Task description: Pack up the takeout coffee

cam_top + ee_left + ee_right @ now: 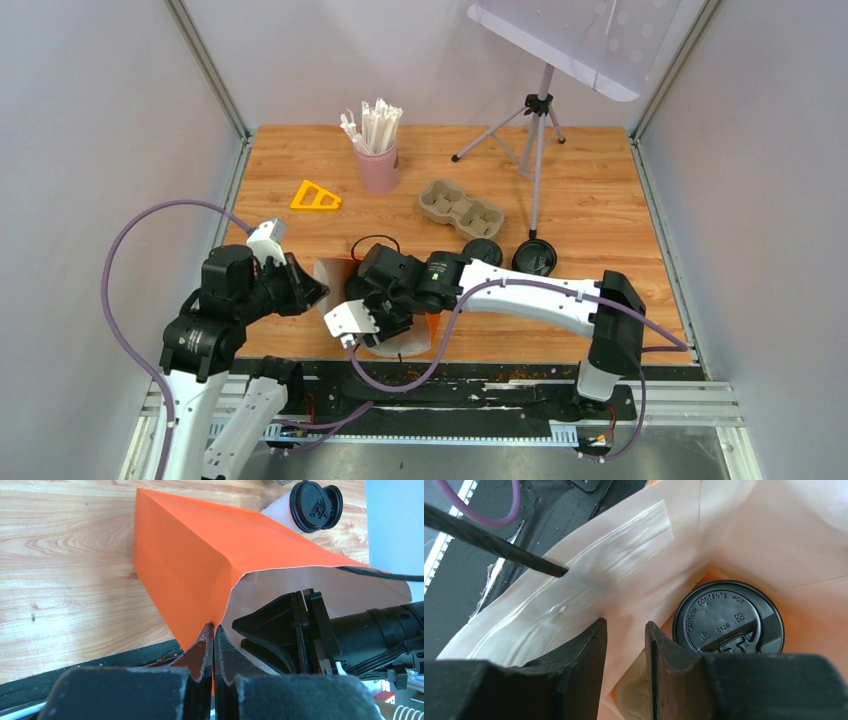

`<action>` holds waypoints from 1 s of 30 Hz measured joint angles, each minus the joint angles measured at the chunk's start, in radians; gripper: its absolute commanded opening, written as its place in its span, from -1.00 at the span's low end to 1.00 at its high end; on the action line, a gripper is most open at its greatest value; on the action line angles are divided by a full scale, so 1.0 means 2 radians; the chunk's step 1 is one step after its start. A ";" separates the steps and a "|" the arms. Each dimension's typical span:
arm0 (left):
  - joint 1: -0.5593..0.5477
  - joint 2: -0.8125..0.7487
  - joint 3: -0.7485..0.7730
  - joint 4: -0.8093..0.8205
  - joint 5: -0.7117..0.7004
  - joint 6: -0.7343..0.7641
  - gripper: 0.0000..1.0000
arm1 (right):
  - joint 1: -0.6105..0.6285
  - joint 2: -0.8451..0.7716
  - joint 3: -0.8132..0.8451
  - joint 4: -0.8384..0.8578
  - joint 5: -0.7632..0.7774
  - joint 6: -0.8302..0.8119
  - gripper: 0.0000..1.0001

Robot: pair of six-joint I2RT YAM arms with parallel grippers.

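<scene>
At the far side of the wooden table (pixel 600 200) stands a pink cup (pixel 379 165) of white sticks (pixel 375 122). A yellow triangle (pixel 315 197) lies left of it, a cardboard cup carrier (pixel 460 208) right, and a tripod (pixel 537 130) farther right.

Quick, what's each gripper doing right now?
Left gripper: closed, pinching the rim of the orange paper bag.
Right gripper: partly open inside the bag, beside a black-lidded cup.

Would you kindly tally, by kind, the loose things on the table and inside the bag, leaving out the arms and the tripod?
Black cup lids: 3 (two on the table, one inside the bag)
Orange bag: 1
Pink cup of white sticks: 1
Cardboard cup tray: 1
Yellow triangle piece: 1
Pale brown item inside the bag: 1
Total: 8
</scene>
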 measured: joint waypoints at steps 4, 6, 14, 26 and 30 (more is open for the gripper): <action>0.000 0.001 0.005 -0.007 -0.001 0.000 -1.00 | 0.000 0.000 0.000 -0.004 -0.005 -0.010 -0.30; 0.000 0.001 0.005 -0.010 -0.001 -0.001 -1.00 | 0.000 0.000 0.001 -0.011 -0.005 -0.017 -0.30; 0.000 0.002 0.005 -0.011 -0.004 -0.004 -1.00 | 0.000 0.000 0.003 -0.026 -0.005 -0.035 -0.33; 0.000 0.005 0.005 -0.011 -0.009 -0.008 -1.00 | 0.000 -0.043 -0.009 0.022 -0.001 -0.030 -0.33; 0.000 0.005 0.005 -0.011 -0.010 -0.008 -1.00 | 0.000 -0.049 -0.014 0.046 0.000 -0.019 -0.32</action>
